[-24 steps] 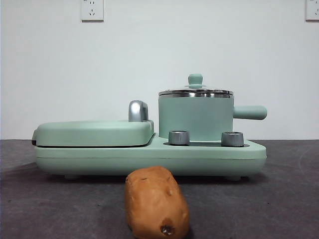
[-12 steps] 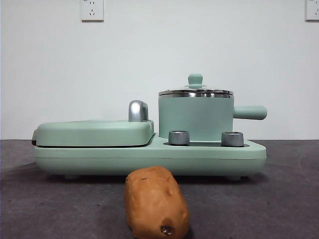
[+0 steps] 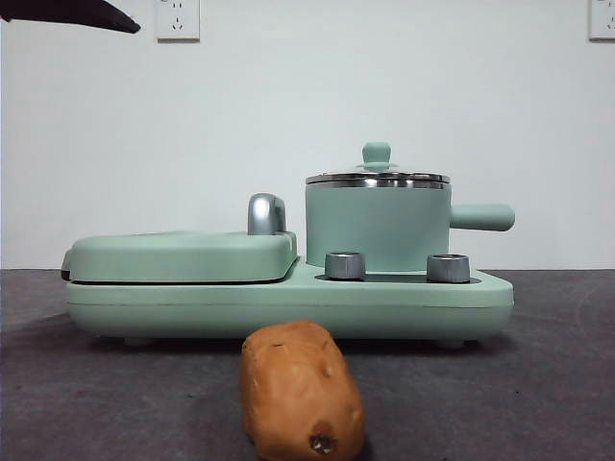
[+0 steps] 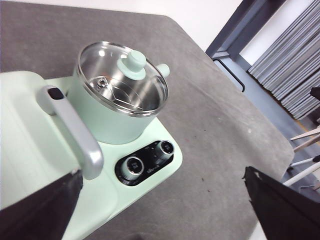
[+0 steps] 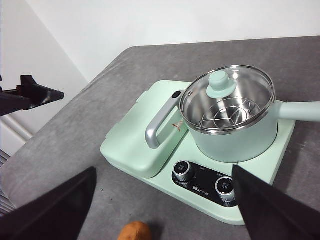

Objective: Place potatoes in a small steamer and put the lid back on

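Observation:
The oblong orange-brown potato (image 3: 301,389) lies on the grey table in front of the appliance, its dark spot towards the front camera; its end shows in the right wrist view (image 5: 135,231). The mint-green steamer (image 3: 378,226) stands on the right half of the base, handle pointing right. The glass lid (image 3: 377,177) sits on the steamer (image 4: 112,112), and the steel rack inside shows through the lid (image 5: 227,97). My left gripper (image 4: 162,174) is open and empty, high above the appliance, and shows as a black tip (image 3: 86,14). My right gripper (image 5: 164,169) is open and empty, high above the potato's side.
The flat green griddle (image 3: 183,254) with a chrome handle (image 3: 266,213) fills the base's left half. Two knobs (image 3: 345,265) sit on the base below the steamer. The table's rounded edge (image 4: 260,125) lies beyond the appliance, with a dark frame past it.
A black gripper tip has come into the front view's top left corner. The potato, steamer and lid have not moved.

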You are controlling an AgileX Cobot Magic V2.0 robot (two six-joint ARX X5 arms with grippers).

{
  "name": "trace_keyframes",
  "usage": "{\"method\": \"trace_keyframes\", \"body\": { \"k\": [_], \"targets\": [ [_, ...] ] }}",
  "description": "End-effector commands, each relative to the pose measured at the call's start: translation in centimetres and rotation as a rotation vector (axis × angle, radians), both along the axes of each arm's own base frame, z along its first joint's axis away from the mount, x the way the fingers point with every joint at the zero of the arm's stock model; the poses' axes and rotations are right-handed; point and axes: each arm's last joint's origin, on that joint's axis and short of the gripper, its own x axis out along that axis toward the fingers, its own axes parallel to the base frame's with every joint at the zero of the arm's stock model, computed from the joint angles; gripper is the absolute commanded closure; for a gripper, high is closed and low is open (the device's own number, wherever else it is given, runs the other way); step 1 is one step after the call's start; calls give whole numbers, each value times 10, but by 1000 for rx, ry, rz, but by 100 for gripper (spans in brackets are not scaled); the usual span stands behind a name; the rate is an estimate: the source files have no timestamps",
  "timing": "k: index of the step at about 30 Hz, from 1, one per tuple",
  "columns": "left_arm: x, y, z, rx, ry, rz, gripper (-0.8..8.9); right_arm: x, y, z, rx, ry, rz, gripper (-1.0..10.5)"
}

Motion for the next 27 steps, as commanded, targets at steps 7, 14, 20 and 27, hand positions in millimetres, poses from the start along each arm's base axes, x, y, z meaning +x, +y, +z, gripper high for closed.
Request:
{"method": "trace_keyframes", "body": {
  "k": [7,14,20,27],
  "targets": [
    [27,-27,19,-18,14,-34,279,0,0,5,-6,-27,4,512],
    [70,-70,40,129,49,-7,283,0,0,5,-6,-23,4,512],
    [104,-122,43,309,27,3,284,0,0,5,-6,-24,5,512],
    [138,-178,28,429,-74,46,293,0,0,5,-6,-25,4,512]
  ]
}}
